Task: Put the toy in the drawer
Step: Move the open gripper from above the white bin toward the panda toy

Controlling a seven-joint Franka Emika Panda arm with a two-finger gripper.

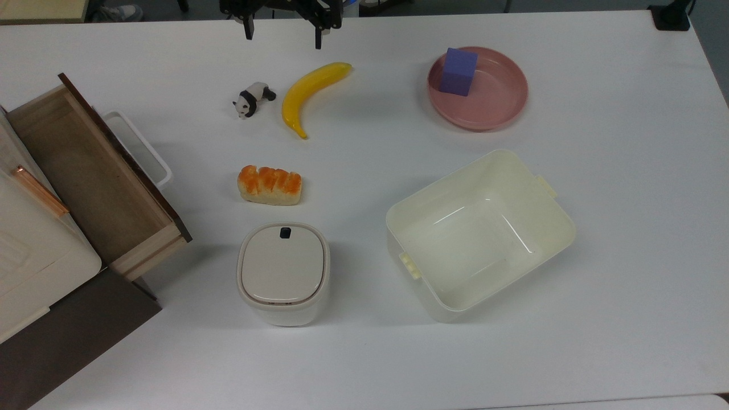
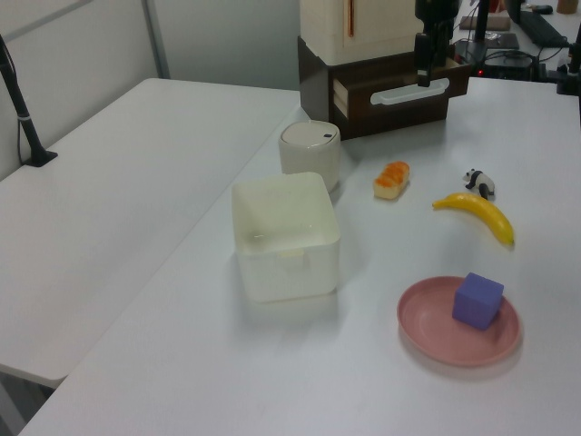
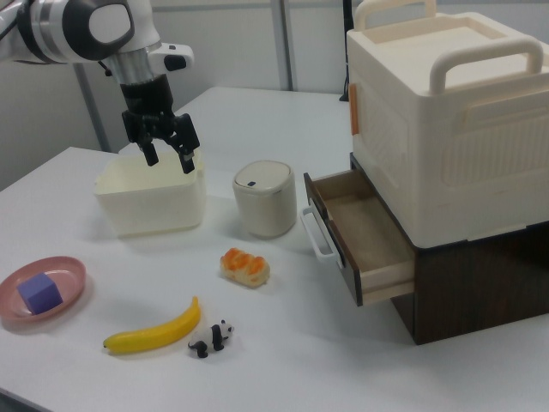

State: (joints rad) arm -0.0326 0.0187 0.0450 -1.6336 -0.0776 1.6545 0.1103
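Right beside the banana, on the side toward the drawer, the toy stood on its four legs on the white table, close to the fruit but not touching. The gripper hung in the air above the table on the far side of the banana from the bread loaf, fingers spread wide and holding nothing.

What could go wrong, I reckon: the panda was tiny and the banana sat so near that a finger coming down on that side might nudge the banana or tip the panda over. A grip on the rounded body could also let it squirt out. The drawer was pulled open, so the drop looked easy, though its white handle stuck out on the approach side.

The panda's long axis ran head to tail, on a slant in the top view: head pointing away from the banana toward the drawer, rear nearest the banana. Closing across the narrow flanks seemed the safest bet.
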